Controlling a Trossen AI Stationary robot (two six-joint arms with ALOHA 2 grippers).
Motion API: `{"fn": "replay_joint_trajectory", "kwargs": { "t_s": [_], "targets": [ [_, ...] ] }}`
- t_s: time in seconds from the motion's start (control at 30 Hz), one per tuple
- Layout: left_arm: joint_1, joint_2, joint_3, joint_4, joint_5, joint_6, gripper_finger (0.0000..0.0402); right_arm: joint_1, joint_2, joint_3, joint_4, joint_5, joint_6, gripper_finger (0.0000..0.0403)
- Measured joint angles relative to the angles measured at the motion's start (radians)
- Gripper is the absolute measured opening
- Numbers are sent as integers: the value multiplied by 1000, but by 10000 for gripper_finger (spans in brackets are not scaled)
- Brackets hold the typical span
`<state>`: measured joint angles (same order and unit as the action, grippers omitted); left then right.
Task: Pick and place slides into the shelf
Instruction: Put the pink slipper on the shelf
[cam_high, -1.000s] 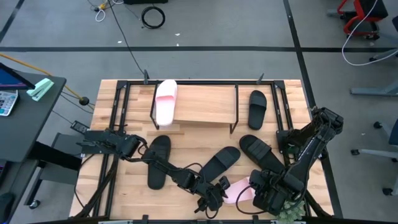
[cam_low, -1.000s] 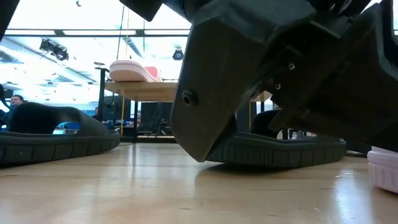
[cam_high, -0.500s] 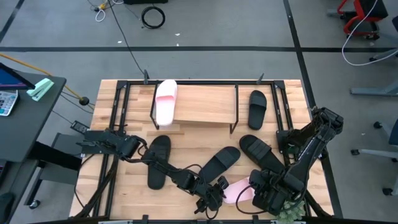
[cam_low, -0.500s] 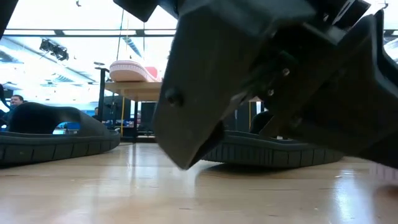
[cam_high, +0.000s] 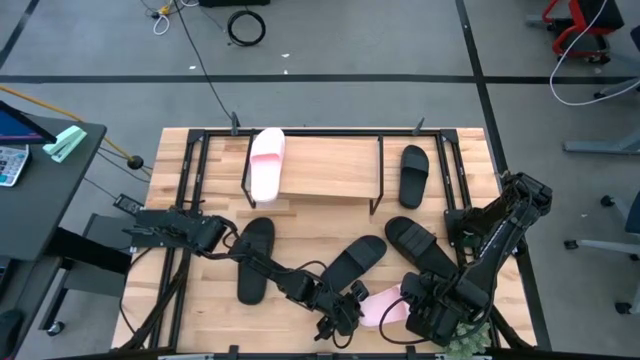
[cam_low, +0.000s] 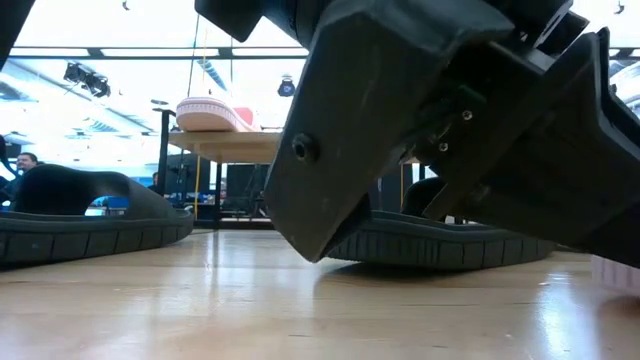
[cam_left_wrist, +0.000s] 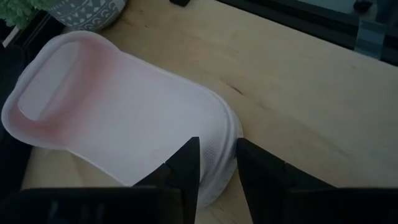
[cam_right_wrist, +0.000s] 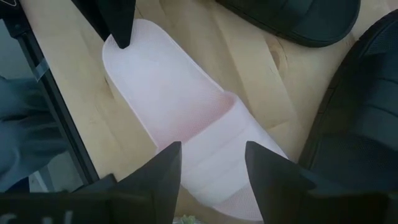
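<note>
High view shows our left gripper low in the frame's centre, at the heel end of the pink slide that lies on the tabletop. In the left wrist view our fingers straddle the rim of that slide, one on the footbed side and one outside the edge, with a narrow gap left between them. We judge them to be narrowing on the rim, not yet clamped.

Our right gripper waits at the lower right, just beside the same slide, its fingers apart and holding nothing above the strap.

The shelf sits at the upper centre of the high view with a second pink slide on its left end. A black slide lies to its right, and three more black slides lie across the middle of the tabletop.

The risk we see is the thin bite: only the rim's edge is between the fingers, so the soft rubber may fold or slip out on lifting. The right gripper hangs close enough that a raised slide could brush it, and the neighbouring black slide could be nudged.
</note>
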<state>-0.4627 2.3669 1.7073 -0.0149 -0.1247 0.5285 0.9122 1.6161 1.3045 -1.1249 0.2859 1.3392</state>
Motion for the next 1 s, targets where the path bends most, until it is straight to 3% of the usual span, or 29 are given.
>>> {"fn": "replay_joint_trajectory", "kwargs": {
  "t_s": [0.1,0.27,0.6,0.7,0.83,1.0],
  "targets": [
    [0,0,0,0,0,-1,89,0,0,0,0,0,0,185],
    [-3,-1,0,0,-1,-53,16,1,0,0,0,4,0,185],
    [-22,-51,96,-58,-29,-265,10,1,0,0,0,5,-6,185],
    [-31,-97,168,-219,-82,-368,10,7,0,0,0,33,-7,185],
    [-52,-116,311,-526,-97,-538,9,40,0,0,-1,181,-8,185],
    [-120,-117,507,-807,-196,-608,9,97,0,0,0,310,45,185]
  ]
}}
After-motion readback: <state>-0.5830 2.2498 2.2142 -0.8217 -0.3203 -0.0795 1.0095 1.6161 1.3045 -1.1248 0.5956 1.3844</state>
